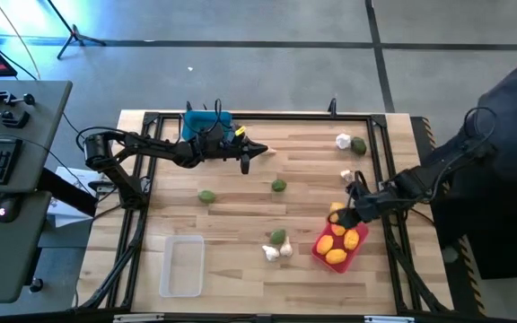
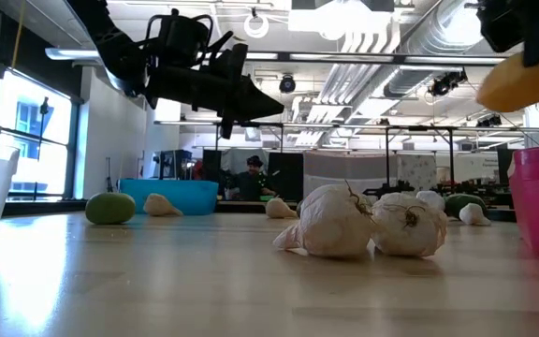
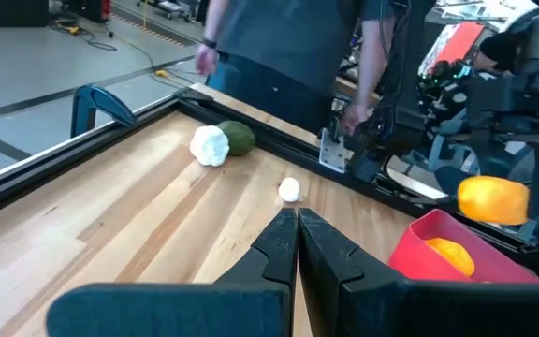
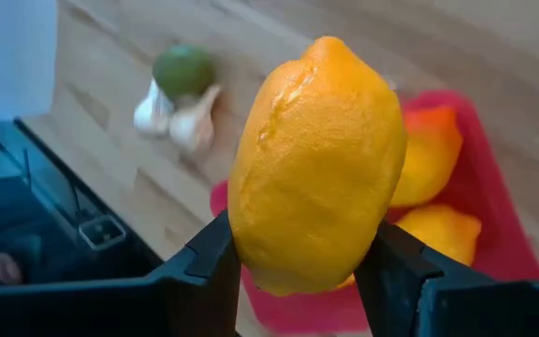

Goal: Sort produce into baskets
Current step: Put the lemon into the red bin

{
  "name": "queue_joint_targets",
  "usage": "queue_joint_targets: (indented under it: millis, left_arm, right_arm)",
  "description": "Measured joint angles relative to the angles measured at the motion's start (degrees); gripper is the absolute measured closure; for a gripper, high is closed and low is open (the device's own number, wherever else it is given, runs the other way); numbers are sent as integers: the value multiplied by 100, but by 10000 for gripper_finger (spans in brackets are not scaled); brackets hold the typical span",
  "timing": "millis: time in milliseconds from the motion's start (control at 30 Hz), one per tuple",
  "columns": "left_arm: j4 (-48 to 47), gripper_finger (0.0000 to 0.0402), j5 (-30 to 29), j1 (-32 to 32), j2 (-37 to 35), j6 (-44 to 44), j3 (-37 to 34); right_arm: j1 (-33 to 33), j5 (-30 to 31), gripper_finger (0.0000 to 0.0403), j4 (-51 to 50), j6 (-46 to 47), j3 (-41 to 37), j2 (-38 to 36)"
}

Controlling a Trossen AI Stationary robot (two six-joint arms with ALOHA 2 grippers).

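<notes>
Two dark arms reach inward over the wooden table (image 1: 240,206): the right gripper (image 4: 298,271) clamps a yellow lemon (image 4: 314,164) above the red plastic basket (image 1: 319,252), while the left gripper (image 1: 246,160), fingers pressed together and empty, hovers near the blue basket (image 1: 192,119)

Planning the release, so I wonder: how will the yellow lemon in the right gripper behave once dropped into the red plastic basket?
The yellow lemon looks firm: it keeps its shape between the right gripper fingers. Being oval, it will probably roll a little, though the red plastic basket and the lemons already inside should stop it. The pebbled skin likely grips well.
</notes>
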Motion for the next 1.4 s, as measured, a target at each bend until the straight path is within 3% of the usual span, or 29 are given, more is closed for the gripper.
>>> queue_joint_targets:
  millis: [367,1167,1400]
  left_arm:
    - [-13,401,-6,0,0,-52,0]
    - [-74,401,-9,-1,0,4,0]
    - [-83,401,-9,-2,0,7,0]
  right_arm:
    - [608,-304,257,-532,337,0,360]
    - [616,-895,253,-106,-254,-4,1814]
    - [616,-911,223,56,-343,-7,2007]
